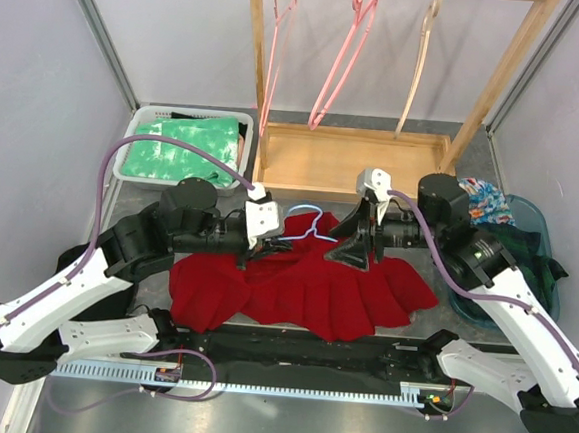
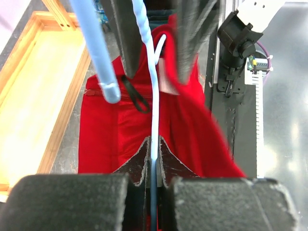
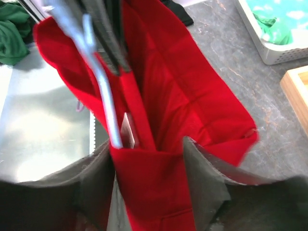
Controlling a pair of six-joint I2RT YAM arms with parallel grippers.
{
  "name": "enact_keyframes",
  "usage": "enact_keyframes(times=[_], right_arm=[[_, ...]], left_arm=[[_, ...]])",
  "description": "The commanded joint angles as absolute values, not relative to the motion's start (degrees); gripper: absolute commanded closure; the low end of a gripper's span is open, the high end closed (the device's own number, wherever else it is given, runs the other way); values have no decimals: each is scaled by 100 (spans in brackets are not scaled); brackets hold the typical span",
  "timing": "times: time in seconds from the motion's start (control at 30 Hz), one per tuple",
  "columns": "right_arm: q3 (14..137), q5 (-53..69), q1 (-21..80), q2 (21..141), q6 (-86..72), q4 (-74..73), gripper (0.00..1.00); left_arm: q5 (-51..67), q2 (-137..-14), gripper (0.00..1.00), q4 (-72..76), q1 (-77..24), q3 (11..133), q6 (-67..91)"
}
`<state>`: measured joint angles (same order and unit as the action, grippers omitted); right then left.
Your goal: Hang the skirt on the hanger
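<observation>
The red skirt [image 1: 304, 288] hangs above the table between my arms. A light blue wire hanger [image 1: 307, 221] is at its far edge. My left gripper [image 1: 271, 240] is shut on the hanger's wire [image 2: 154, 96], which runs straight up from the closed jaws [image 2: 153, 144] over the skirt [image 2: 115, 134]. My right gripper [image 1: 355, 257] is closing on a bunched fold of the skirt's waistband [image 3: 168, 96] between its fingers [image 3: 148, 159]. The hanger's arm [image 3: 103, 96] lies just left of that fold, its end tucked inside the fabric.
A wooden rack [image 1: 354, 161] stands at the back with pink hangers [image 1: 336, 70] and a wooden one [image 1: 419, 66]. A white bin of green cloth [image 1: 180, 148] sits back left. A blue basket of clothes [image 1: 513, 244] is at the right.
</observation>
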<state>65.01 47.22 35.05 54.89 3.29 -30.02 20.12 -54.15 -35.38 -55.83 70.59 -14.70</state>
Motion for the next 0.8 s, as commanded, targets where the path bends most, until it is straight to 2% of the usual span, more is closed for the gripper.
enact_keyframes(times=[0.0,0.03,0.07,0.2,0.27,0.3,0.37,0.43,0.47,0.63,0.77], right_arm=[[6443,4632,3516,5642,492,-2725,61],[6425,4545,3516,5643,440,-2716,87],[6399,4361,3516,5625,396,-2698,100],[6284,3501,3516,5327,132,-2549,100],[6249,2912,3507,5177,-202,-2496,100],[6206,2535,3516,5064,-263,-2496,100],[6118,2138,3507,4958,-499,-2496,100],[6004,1610,3507,4799,-658,-2417,100],[5899,1426,3507,4747,-816,-2408,100],[5643,39,3507,4483,-1186,-2505,100],[5467,-1255,3507,4517,-1642,-2794,100]], left_arm=[[2277,-5238,98,-3085,-5572,7181,-1644],[2250,-5221,98,-3068,-5572,7181,-1644],[2146,-5203,98,-3050,-5572,7163,-1617],[1627,-5177,98,-2805,-5572,7076,-1442],[1137,-5194,83,-2655,-5572,6997,-1310],[986,-5203,62,-2602,-5572,6918,-1266],[530,-5273,33,-2374,-5564,6795,-1091],[143,-5335,25,-2111,-5572,6724,-907],[-338,-5413,4,-2031,-5572,6689,-862],[-1817,-5555,1,-1715,-5572,6741,-572],[-2162,-5406,1,-1539,-5572,6636,-484]])
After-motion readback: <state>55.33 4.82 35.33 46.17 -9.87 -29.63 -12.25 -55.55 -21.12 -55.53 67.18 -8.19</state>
